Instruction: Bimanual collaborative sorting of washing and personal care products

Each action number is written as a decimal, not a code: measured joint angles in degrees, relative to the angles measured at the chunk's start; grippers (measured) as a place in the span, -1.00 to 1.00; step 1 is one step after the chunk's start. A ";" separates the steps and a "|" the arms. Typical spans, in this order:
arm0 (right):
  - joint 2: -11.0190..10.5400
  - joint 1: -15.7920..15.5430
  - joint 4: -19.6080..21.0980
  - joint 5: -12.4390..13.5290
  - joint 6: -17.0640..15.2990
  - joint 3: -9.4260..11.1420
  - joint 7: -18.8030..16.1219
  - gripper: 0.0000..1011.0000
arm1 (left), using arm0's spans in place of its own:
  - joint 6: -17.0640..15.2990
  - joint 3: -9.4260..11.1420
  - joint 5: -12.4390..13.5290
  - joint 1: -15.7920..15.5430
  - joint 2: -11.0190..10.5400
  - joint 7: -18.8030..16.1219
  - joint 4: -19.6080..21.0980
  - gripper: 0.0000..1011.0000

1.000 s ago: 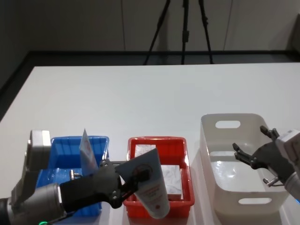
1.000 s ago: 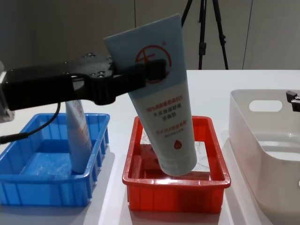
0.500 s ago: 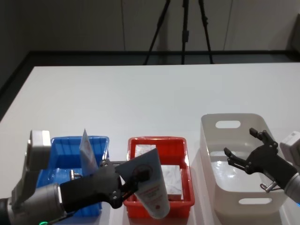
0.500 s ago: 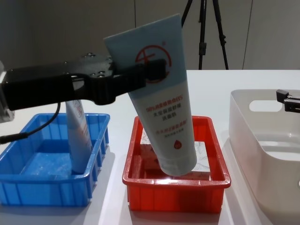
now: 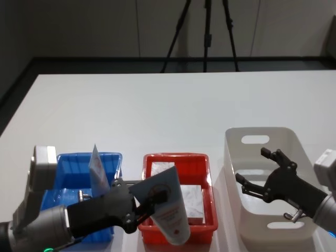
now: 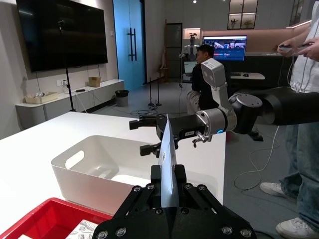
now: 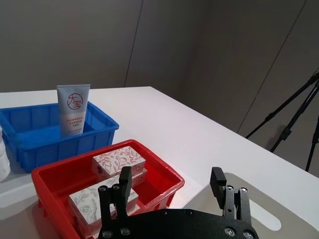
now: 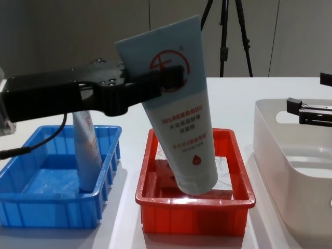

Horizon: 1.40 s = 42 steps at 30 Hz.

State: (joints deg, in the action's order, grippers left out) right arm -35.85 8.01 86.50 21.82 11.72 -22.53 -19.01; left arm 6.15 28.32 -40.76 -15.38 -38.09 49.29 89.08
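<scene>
The pale-blue squeeze tube point(image 8: 181, 122) hangs tilted, cap end down, over the red bin point(image 8: 192, 215). My left hand point(image 8: 166, 82) is clamped across its upper part at the red circle logo. The cap sits low above the white patterned boxes point(image 7: 118, 162) lying in that bin; I cannot tell whether it touches them. A second tube point(image 8: 85, 150) stands nearly upright in the blue bin point(image 8: 46, 212) just to the left. My right hand point(image 5: 252, 165) hovers over the white bin point(image 8: 275, 150) on the right side of the table point(image 5: 157, 105) — fingers spread wide, gripping nothing.
</scene>
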 joint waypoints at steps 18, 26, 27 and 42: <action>-0.28 -0.58 2.02 3.87 -0.79 0.81 -9.62 0.98 | 0.00 0.00 0.00 0.00 0.00 0.00 0.00 -0.68; -0.88 -1.08 2.91 6.07 -1.62 1.88 -13.99 0.98 | 0.00 0.00 0.00 0.00 0.00 0.00 0.00 -0.68; -0.90 -1.11 3.00 6.28 -1.71 1.96 -14.39 0.98 | 0.00 0.01 0.00 0.00 0.00 0.00 0.00 -0.68; -1.52 0.02 3.23 8.98 -2.80 0.85 -22.14 0.98 | 0.00 0.00 0.00 0.00 0.00 0.00 -0.01 -0.68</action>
State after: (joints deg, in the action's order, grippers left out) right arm -37.37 8.03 89.73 30.79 8.92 -21.67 -41.15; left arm 6.15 28.32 -40.76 -15.38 -38.09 49.29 89.07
